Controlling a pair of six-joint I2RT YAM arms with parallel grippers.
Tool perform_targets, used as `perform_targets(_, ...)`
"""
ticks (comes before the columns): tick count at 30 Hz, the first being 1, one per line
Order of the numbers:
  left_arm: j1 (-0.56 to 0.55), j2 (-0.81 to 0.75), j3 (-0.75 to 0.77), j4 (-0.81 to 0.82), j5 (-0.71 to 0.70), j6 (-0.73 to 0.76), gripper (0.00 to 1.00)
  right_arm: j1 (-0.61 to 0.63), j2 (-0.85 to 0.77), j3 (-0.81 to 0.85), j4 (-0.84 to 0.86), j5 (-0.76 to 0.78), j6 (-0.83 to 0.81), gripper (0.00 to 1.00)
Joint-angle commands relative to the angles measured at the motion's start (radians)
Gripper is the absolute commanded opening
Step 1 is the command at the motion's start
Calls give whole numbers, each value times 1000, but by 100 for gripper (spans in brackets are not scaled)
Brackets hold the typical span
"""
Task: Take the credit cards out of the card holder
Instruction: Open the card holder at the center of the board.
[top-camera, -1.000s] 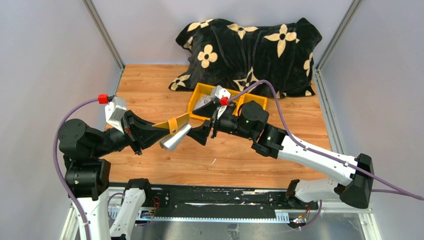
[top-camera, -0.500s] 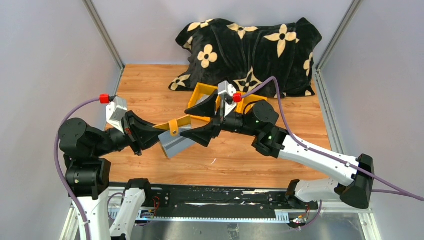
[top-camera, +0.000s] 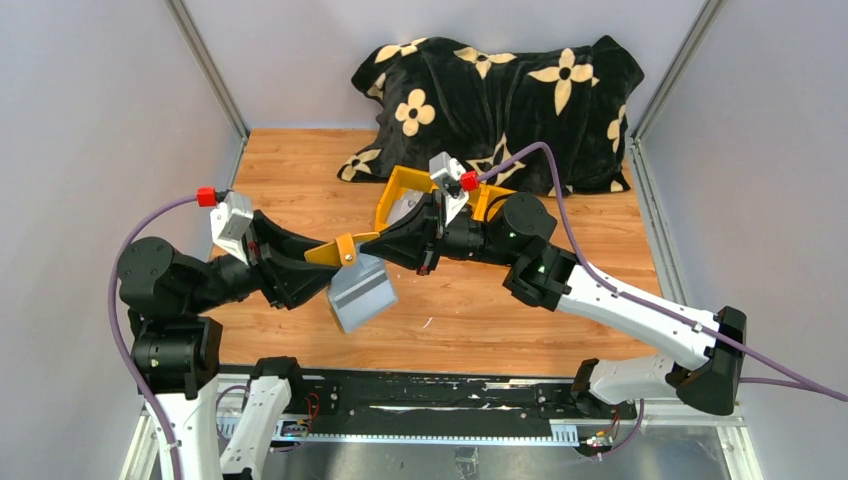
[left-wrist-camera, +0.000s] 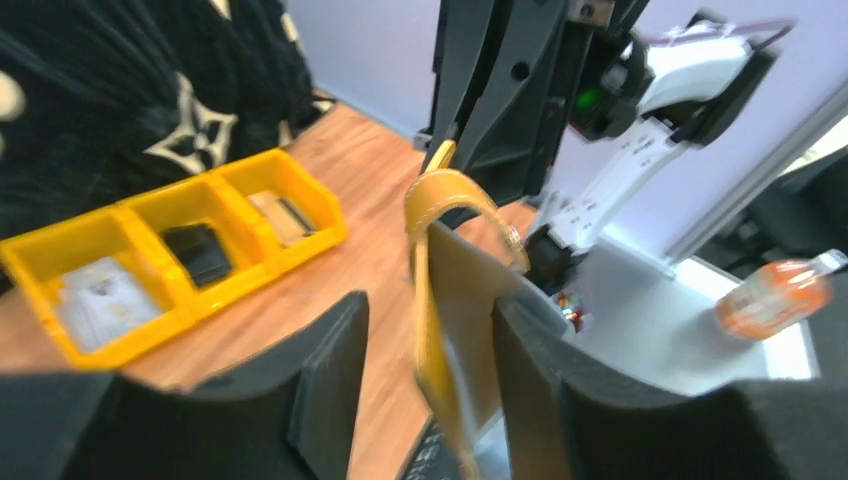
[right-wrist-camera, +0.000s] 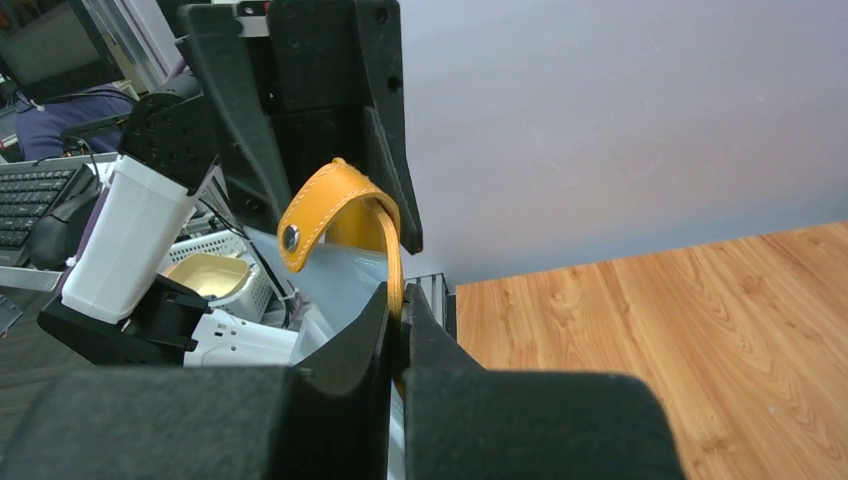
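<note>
Now that the right gripper has swung in from wide open and clenched on the yellow leaf of the card holder, the left gripper has released, its jaws standing apart on either side of that leaf. The holder hangs between the arms above the counter, and its grey sleeves have dropped open below. This looks like a handover that frees the left gripper to go for the credit cards, which look to be in the yellow tray.
</note>
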Motion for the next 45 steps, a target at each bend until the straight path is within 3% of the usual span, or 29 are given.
perform_targets(1,-3,-40,9,32,-65,-5,71,-15,-36,43,-65,46,26,0)
perform_targets(3,-3,-45,23,18,-123,15,94,-16,-54,52,-105,71,37,0)
perform_targets(4,-3,-47,32,8,-147,27,99,-16,-61,59,-130,86,41,0)
perform_targets(7,-3,-39,63,-36,-182,72,100,-16,-78,68,-192,135,51,0)
perform_targets(11,-4,-47,33,-42,-113,60,99,-17,-92,73,-213,131,78,0)
perform_targets(19,-3,-84,-31,-36,-102,116,76,-16,-67,107,-161,-17,173,0)
perform_targets(25,-3,-95,-48,-37,-82,119,69,-17,-38,115,-101,-108,249,0)
perform_targets(29,-3,-93,-50,-42,-64,115,58,-16,4,127,-56,-160,306,0)
perform_targets(35,-3,-72,-54,-44,17,77,30,-16,64,158,-3,-211,381,0)
perform_targets(38,-3,-72,-66,-45,61,67,6,-17,81,174,5,-222,398,0)
perform_targets(39,-3,-71,-65,-44,66,62,0,-17,83,178,-2,-224,398,2)
perform_targets(40,-3,-70,-60,-44,69,56,0,-18,83,177,-8,-223,396,9)
perform_targets(44,-3,-48,-23,-45,72,18,0,-31,67,132,7,-223,395,52)
perform_targets(45,-3,-40,-9,-46,65,5,0,-36,58,108,34,-230,395,57)
